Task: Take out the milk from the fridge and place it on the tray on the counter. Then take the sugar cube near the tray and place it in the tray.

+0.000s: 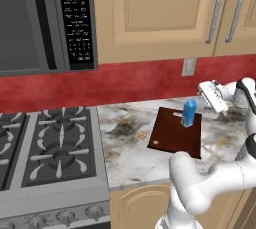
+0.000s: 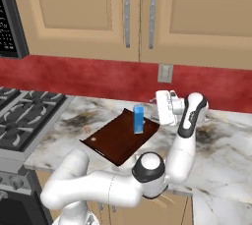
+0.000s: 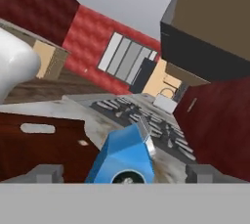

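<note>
1. Standing upright on the tray (image 1: pixel 170 135), the milk (image 1: pixel 189 112) is free of the gripper (image 1: pixel 209 94), whose jaws are spread wide beside it.
2. The sugar cube (image 1: pixel 143 135) lies on the counter (image 1: pixel 125 155) just beside the tray.
3. Likely light, rigid, tiny; pinch opposite faces gently.

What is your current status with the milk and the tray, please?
Gripper open, beside milk, not gripping. Milk upright on tray. Sugar cube on counter left of tray. Nothing blocking it.
</note>
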You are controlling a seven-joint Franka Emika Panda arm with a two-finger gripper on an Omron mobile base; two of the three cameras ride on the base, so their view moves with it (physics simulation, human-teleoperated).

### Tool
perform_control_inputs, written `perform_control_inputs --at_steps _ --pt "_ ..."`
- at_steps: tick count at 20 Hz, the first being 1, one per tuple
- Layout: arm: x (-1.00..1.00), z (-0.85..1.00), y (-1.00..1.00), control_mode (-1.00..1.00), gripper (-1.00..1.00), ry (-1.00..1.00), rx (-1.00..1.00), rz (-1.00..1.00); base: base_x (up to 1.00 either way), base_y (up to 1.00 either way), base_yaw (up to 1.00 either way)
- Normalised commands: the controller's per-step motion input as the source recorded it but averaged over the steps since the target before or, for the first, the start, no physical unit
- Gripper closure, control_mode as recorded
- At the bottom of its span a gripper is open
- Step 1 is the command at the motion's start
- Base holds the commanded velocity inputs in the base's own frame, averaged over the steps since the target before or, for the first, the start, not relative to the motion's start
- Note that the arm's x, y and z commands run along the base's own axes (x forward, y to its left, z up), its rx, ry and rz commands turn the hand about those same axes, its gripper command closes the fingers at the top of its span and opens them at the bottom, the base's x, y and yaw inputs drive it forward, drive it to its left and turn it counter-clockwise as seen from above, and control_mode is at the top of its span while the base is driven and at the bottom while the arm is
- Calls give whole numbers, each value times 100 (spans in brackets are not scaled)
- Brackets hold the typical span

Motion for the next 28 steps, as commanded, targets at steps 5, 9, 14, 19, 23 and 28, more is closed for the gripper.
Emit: perform_control_inputs --at_steps 5,9,14,19,23,28 --pt "-27 26 -42 -100 -100 -15 2 -1 0 0 0" --pt "-68 5 -15 -100 -100 -19 0 -8 0 0 0" --pt "-100 0 56 -100 -100 -35 -4 -8 0 0 0" --pt "-97 0 95 -100 -100 -42 -8 -13 0 0 0" --pt "-80 24 72 -100 -100 -28 -2 -33 0 0 0" --pt "-62 30 92 -100 -100 -10 -15 -39 0 0 0"
